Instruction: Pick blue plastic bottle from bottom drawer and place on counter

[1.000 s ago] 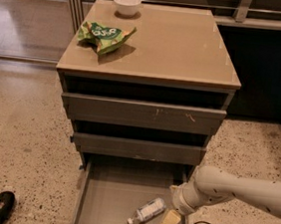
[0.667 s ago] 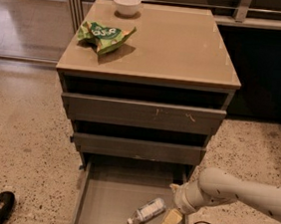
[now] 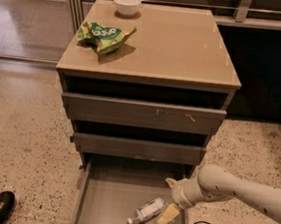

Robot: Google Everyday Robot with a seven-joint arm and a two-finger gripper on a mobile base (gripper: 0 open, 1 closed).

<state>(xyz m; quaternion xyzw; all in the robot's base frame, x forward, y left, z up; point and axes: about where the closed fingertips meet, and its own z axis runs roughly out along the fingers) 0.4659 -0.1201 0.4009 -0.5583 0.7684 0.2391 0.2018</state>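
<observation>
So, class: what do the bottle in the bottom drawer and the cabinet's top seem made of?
Blue plastic bottle: likely clear plastic, see-through body. Counter: perhaps laminate, glossy tan, reflections show. Pincer hovers beside the bottle in the bottom drawer.

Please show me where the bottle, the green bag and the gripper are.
bottle [image 3: 147, 210]: camera view, on its label, lying in the bottom drawer [image 3: 110, 206].
green bag [image 3: 106, 34]: camera view, on its middle, on the counter [image 3: 178, 43].
gripper [image 3: 166, 201]: camera view, between its open fingertips, beside the bottle.

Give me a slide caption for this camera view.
Gripper, fingers open, in the bottom drawer beside the lying blue plastic bottle; snack bag and bowl on the counter.
</observation>
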